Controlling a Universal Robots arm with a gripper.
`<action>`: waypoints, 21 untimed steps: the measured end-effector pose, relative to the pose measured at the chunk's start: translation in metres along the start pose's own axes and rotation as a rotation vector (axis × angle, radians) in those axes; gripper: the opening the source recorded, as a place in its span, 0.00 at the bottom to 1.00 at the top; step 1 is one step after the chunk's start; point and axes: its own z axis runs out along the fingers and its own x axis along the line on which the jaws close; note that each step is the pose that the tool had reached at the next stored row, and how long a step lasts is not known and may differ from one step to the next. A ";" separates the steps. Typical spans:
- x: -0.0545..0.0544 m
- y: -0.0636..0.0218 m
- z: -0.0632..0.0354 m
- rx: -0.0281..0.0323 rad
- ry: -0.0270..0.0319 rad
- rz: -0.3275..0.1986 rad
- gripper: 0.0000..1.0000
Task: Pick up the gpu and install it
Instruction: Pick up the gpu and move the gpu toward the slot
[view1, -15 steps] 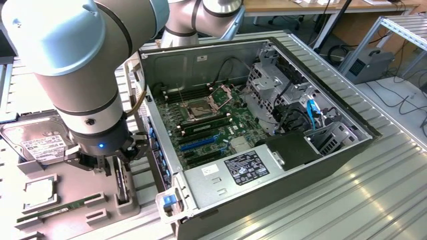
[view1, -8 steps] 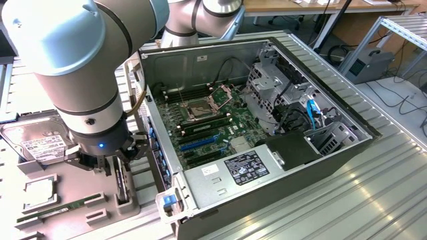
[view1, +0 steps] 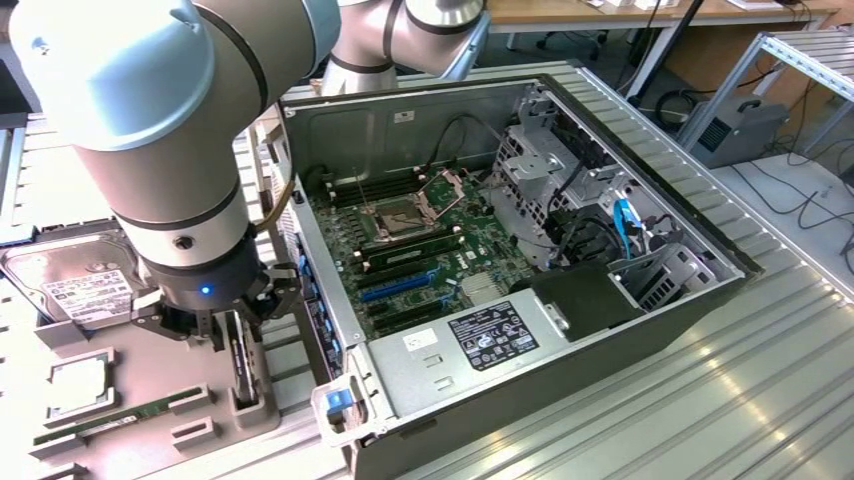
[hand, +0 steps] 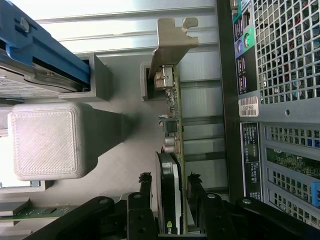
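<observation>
The gpu (hand: 173, 125) is a thin dark card standing on edge in a slot of the grey holder tray (view1: 147, 395), its pale metal bracket (hand: 167, 45) at one end. In the exterior view the gpu (view1: 246, 365) sits just to the left of the open computer case (view1: 641, 330). My gripper (view1: 238, 342) comes straight down over it. In the wrist view the gripper (hand: 168, 178) has one black finger (hand: 145, 181) on each side of the card, with a gap between each finger and the card. The card is still seated in the tray slot.
On the tray lie a silver hard drive (view1: 74, 285), a processor chip (view1: 78, 383) and a green memory stick (view1: 114, 418). Inside the case the motherboard (view1: 441, 240) shows blue card slots (view1: 400, 287). The case's rear panel (hand: 280, 100) stands close beside the card.
</observation>
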 end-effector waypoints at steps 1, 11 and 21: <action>0.000 0.0000 0.0000 0.0000 -0.0001 0.000 0.42; 0.000 0.0000 0.0000 0.0000 0.0000 0.000 0.33; 0.000 0.0000 0.0000 0.0000 -0.0001 0.000 0.27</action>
